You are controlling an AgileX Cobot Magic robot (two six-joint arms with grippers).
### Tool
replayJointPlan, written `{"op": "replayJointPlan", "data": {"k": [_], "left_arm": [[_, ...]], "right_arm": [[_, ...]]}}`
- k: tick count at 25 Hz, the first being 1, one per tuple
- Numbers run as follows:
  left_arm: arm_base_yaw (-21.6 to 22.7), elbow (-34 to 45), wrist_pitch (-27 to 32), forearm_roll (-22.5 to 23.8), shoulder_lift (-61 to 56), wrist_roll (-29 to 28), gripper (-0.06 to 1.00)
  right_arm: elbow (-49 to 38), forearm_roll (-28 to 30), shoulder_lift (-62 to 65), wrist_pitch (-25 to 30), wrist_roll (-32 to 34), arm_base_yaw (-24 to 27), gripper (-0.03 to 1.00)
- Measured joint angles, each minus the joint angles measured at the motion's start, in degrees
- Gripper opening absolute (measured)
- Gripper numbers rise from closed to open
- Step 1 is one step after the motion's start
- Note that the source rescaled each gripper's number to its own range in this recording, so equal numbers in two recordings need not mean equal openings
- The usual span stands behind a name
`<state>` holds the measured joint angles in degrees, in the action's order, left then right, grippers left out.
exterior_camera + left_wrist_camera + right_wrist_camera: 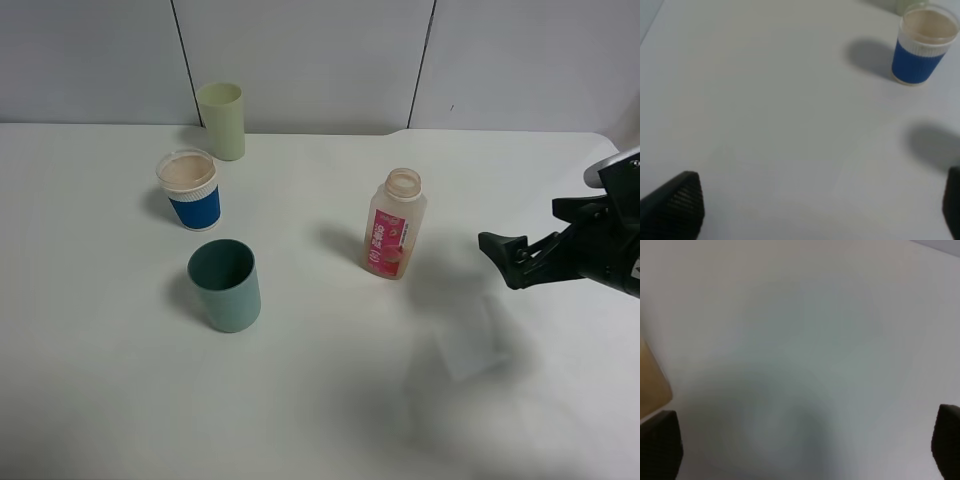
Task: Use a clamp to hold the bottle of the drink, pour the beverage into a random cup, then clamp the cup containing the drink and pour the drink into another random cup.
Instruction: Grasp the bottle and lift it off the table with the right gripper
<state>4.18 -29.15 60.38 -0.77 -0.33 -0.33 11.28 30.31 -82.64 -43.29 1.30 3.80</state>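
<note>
The capless bottle (394,237) with its red-pink label stands upright right of the table's middle. Left of it are the teal cup (225,285), showing only a dark green inside, and behind that the blue paper cup (189,190), also in the left wrist view (922,47), with a beige inside. I cannot tell whether beverage is in it. My right clamp (505,258) hangs open and empty to the right of the bottle, apart from it; its wrist view (805,447) shows mostly bare table. My left clamp (815,210) is open over bare table, short of the blue cup.
A taller pale yellow-green tumbler (221,120) stands at the back near the wall, behind the blue cup. The white table (330,400) stretches bare toward the front. A tan patch (652,382) shows at one edge of the right wrist view.
</note>
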Motion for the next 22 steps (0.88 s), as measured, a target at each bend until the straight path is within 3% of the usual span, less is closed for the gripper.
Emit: {"op": "replayJointPlan", "data": {"k": [15, 22], "left_arm": [[0.00, 0.00, 0.00, 0.00, 0.00, 0.00, 0.88], [0.00, 0.00, 0.00, 0.00, 0.00, 0.00, 0.88]], "right_arm": [[0.00, -0.60, -0.26, -0.12, -2.23, 0.00, 1.00], [0.16, -2.24, -8.52, -7.44, -4.56, 0.00, 1.00]]}}
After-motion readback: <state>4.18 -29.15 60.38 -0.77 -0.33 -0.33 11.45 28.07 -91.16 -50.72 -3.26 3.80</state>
